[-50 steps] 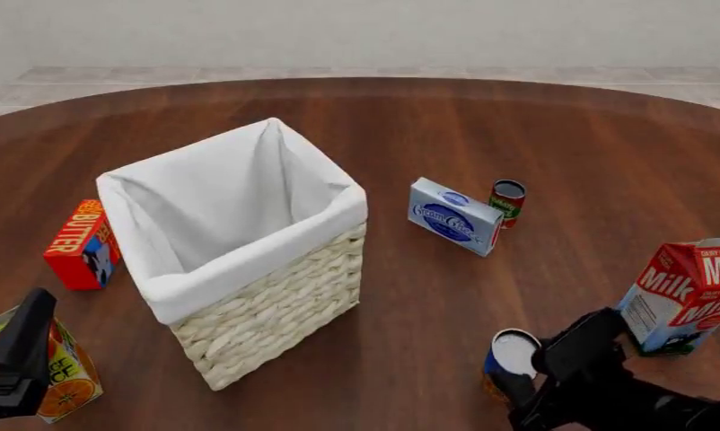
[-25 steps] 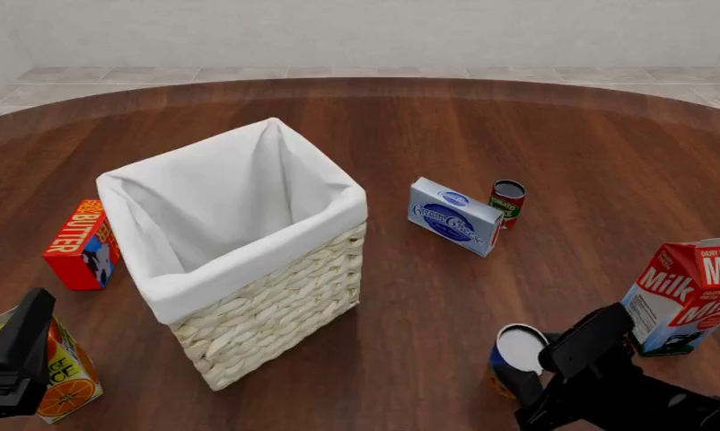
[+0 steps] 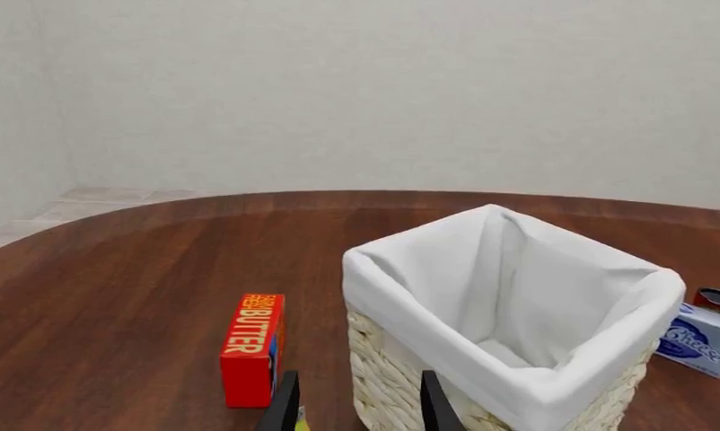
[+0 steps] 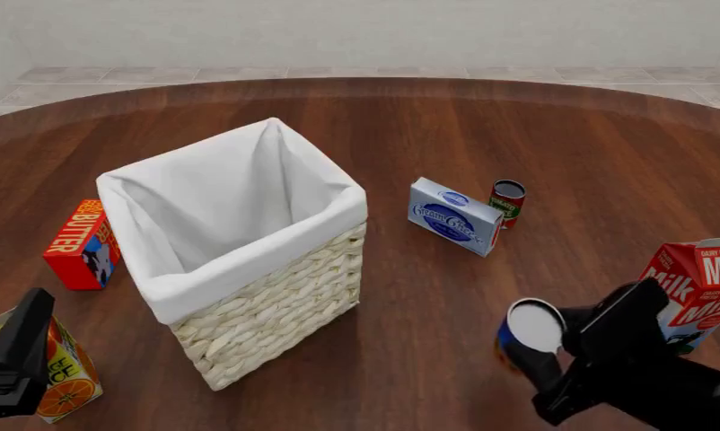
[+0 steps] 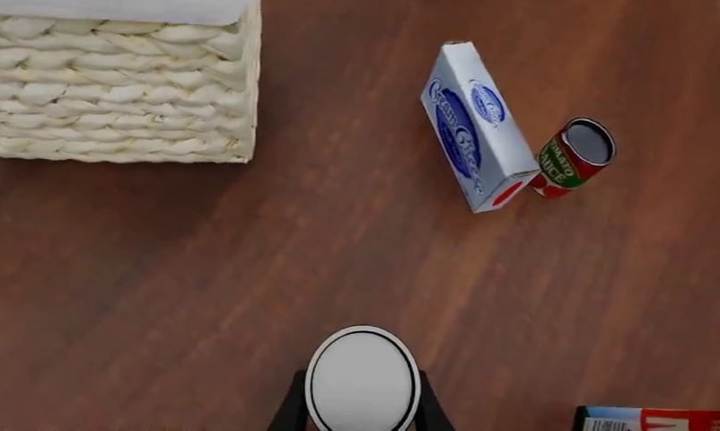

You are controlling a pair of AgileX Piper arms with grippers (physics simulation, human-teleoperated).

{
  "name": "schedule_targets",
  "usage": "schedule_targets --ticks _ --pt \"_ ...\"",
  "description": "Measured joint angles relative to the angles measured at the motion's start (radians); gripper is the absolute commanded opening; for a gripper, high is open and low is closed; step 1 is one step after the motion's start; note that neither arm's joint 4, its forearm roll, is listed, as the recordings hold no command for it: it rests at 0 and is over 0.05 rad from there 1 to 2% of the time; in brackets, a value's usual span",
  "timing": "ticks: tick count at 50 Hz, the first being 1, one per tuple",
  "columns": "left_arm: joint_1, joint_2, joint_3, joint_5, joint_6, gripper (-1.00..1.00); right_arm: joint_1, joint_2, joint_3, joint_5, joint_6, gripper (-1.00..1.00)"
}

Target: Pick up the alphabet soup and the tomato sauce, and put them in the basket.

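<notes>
at the near right of the round dark wooden worktop (image 4: 480, 117), the right end effector (image 4: 549, 357) is clamped on the alphabet soup, the larger can with a blue, orange and yellow label and a pale silvery-white lid (image 4: 531, 333); in the right wrist view the lid (image 5: 363, 379) sits squarely between the two dark fingers (image 5: 292, 409), which press its sides. whether the can is clear of the wood cannot be told for sure, though it appears slightly raised and tilted in the front view. so the first pick looks to be in hand, and nothing has been delivered: the tall square cream woven wicker basket with a white cloth liner (image 4: 324, 274) shows only its bare liner inside, as far as the views reach. the tomato sauce, a small slim can with a red and green label and a dark metallic top (image 4: 506, 202), stands upright and untouched farther back, just beside a blue and white cream cheese box (image 4: 453, 216), well apart from the basket. left to do, by this judgement: carry the soup over the rim and release it, then fetch the sauce. the left end effector (image 3: 357, 409) hangs at the near left with its fingers apart and nothing between them, above an orange juice carton (image 4: 63, 373). a red butter box (image 4: 81, 243) and a milk carton (image 4: 703, 292) stand aside.
</notes>
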Motion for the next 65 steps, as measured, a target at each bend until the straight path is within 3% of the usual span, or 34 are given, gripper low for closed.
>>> schedule_targets --ticks 11,34,65 --pt "0.0 0.0 0.001 0.0 0.001 1.0 0.02 -0.047 -0.075 0.085 -0.035 -1.0" --pt "-0.003 0.0 -0.001 0.001 0.004 1.0 0.107 -0.005 -0.304 0.182 -0.099 -1.0" --pt "-0.002 0.0 -0.001 0.004 0.006 1.0 0.26 0.195 -0.593 0.148 -0.155 -1.0"
